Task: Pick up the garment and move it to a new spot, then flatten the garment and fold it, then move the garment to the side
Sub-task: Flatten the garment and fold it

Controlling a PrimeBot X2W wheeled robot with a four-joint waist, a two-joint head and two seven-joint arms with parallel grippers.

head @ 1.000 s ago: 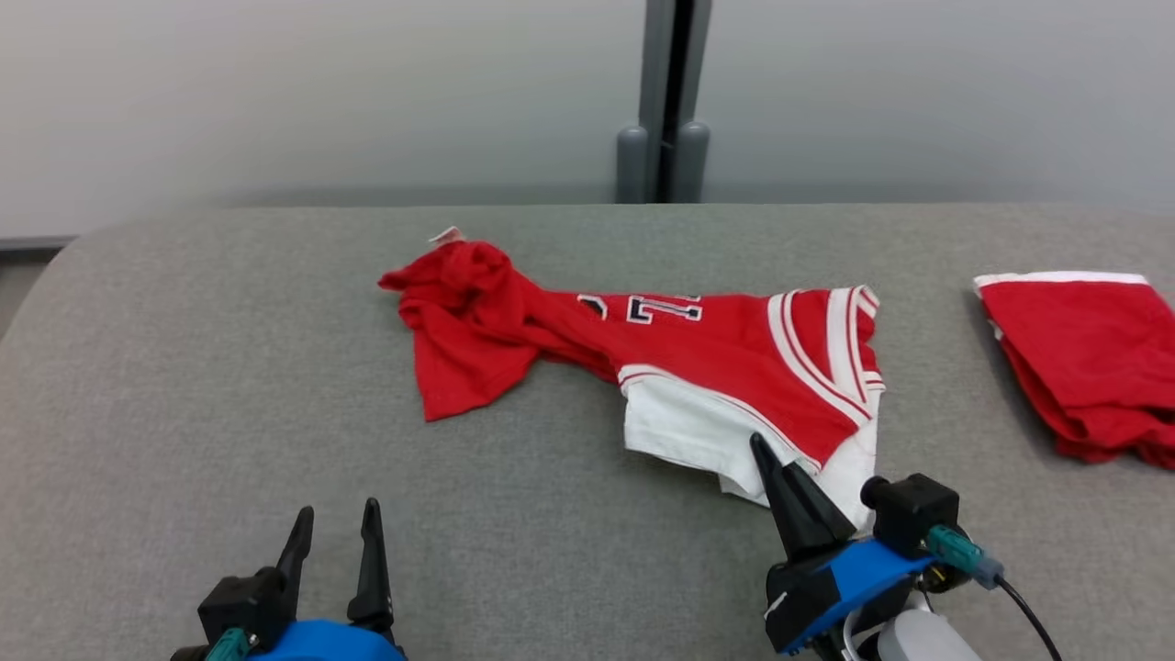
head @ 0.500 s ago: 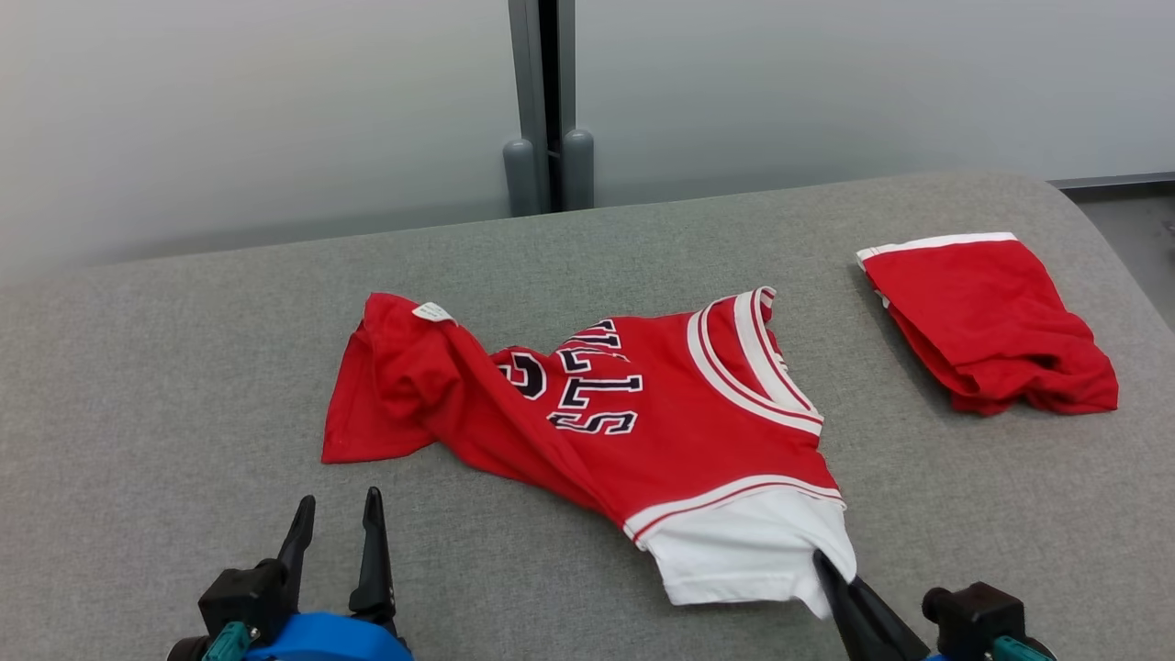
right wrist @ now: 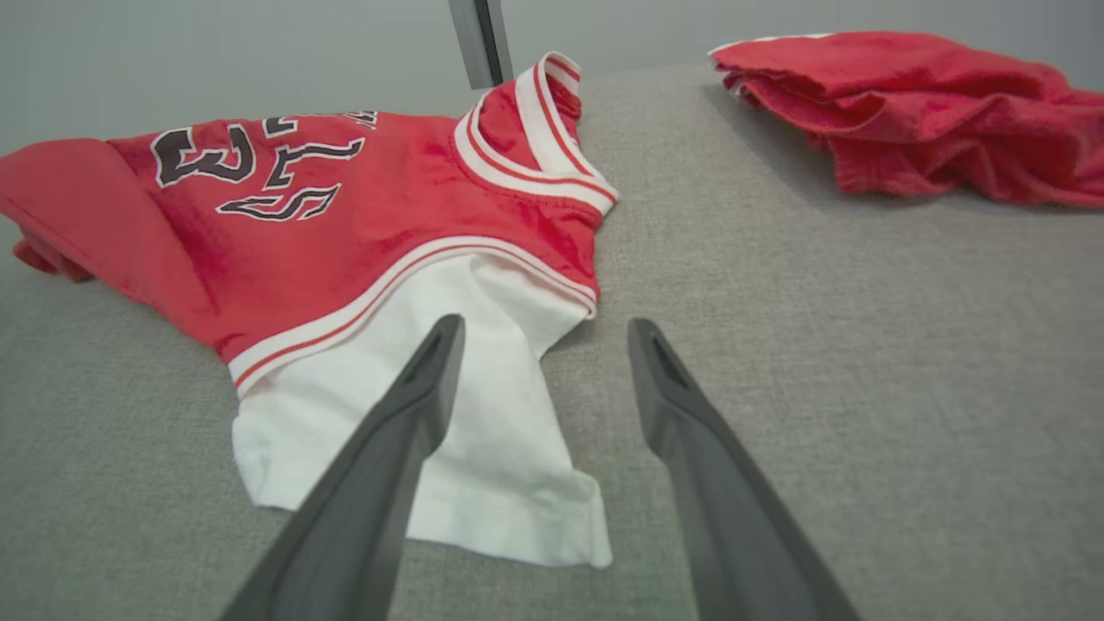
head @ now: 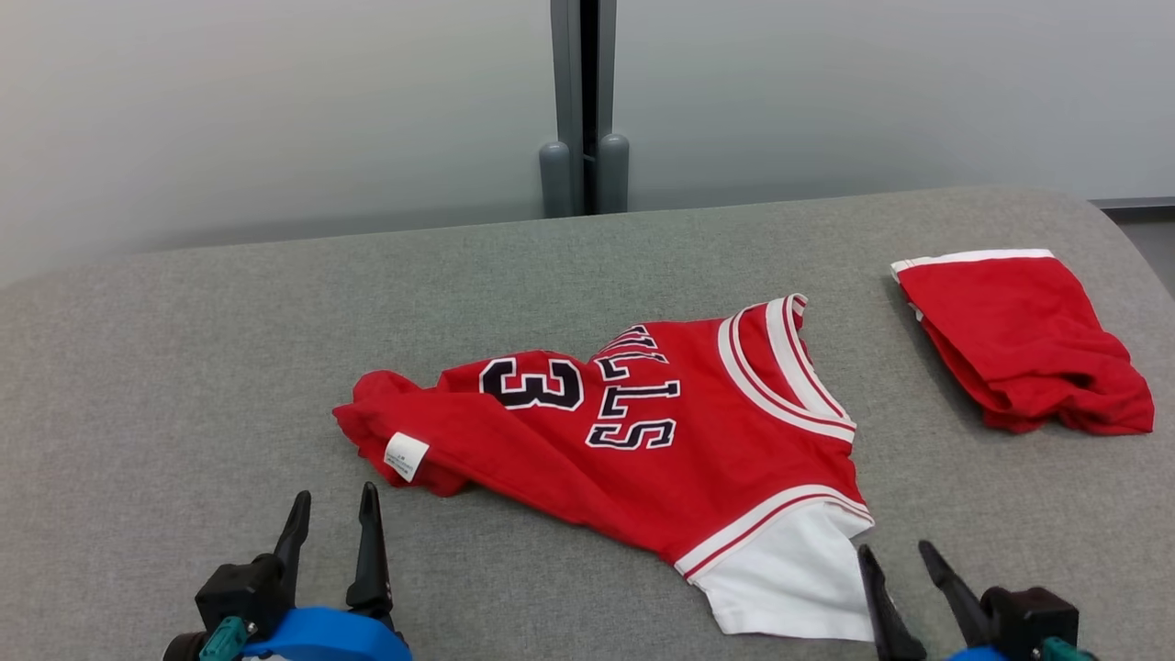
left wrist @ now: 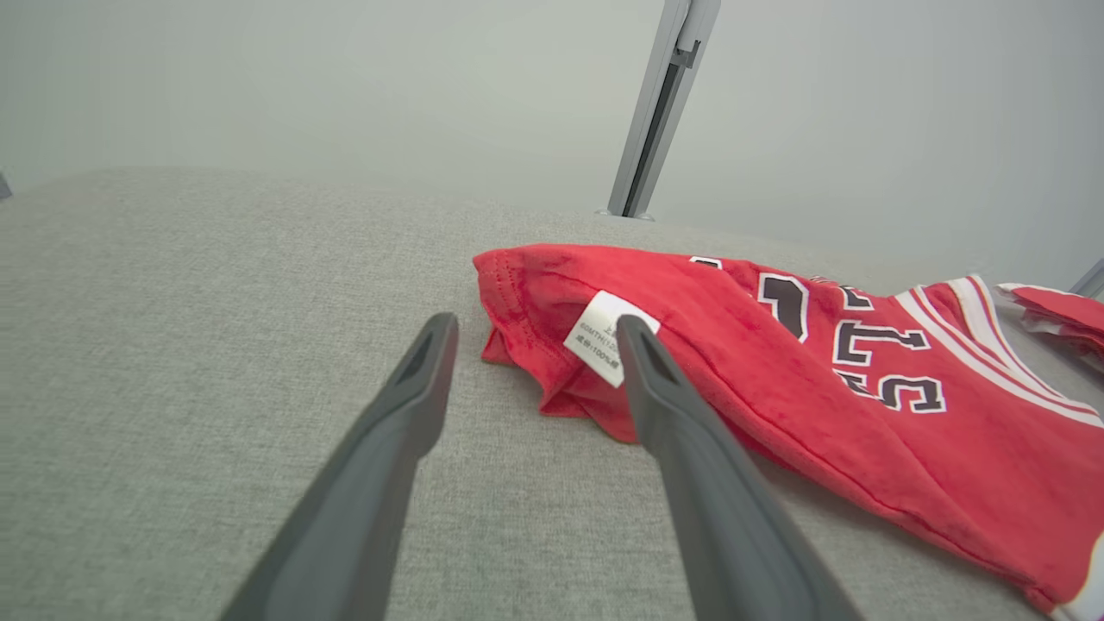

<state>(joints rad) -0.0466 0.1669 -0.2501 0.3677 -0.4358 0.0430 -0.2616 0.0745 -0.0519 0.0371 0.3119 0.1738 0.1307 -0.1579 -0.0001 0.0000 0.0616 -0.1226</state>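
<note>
The garment [head: 643,450] is a red jersey with a white sleeve, dark lettering and the number 3, lying rumpled on the grey table [head: 184,367]. Its hem end with a white label [head: 405,456] is bunched at the left; the white sleeve [head: 789,588] points toward me at the right. My right gripper [head: 895,555] stands open just right of the sleeve, nothing between its fingers [right wrist: 414,405]; the sleeve [right wrist: 466,431] lies under the left one. My left gripper [head: 332,503] is open near the front edge, short of the label [left wrist: 604,336] on the jersey [left wrist: 819,414].
A second red garment with a white band [head: 1019,344] lies folded at the far right of the table, also in the right wrist view [right wrist: 906,112]. A grey post [head: 583,110] stands against the pale wall behind the table.
My right gripper has opened and let go of the white sleeve; the jersey has settled nearer me with the number showing. The camera has also shifted.
</note>
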